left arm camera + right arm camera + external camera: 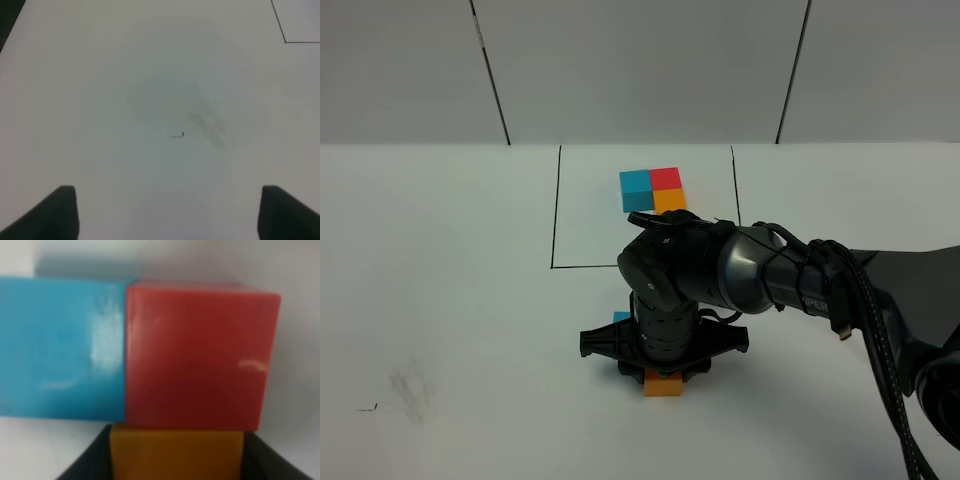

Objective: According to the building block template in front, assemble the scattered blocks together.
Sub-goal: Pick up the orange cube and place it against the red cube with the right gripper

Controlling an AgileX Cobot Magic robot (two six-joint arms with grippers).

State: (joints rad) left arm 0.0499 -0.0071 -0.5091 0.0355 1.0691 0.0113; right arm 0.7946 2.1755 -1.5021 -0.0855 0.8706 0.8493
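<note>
White matte table (440,330). Right gripper (663,372), pointing down, clamps the orange cube (176,452), which abuts the red cube (197,355); blue cube (60,347) adjoins red. Framed template (653,190) lies beyond. Left gripper (167,215) hangs parted, empty.

Building block template (653,189) — blue, red and orange cubes joined in an L, far centre, inside a black-lined frame. Scattered blocks (150,370) — blue touching red, orange against red (near centre, mostly hidden).
</note>
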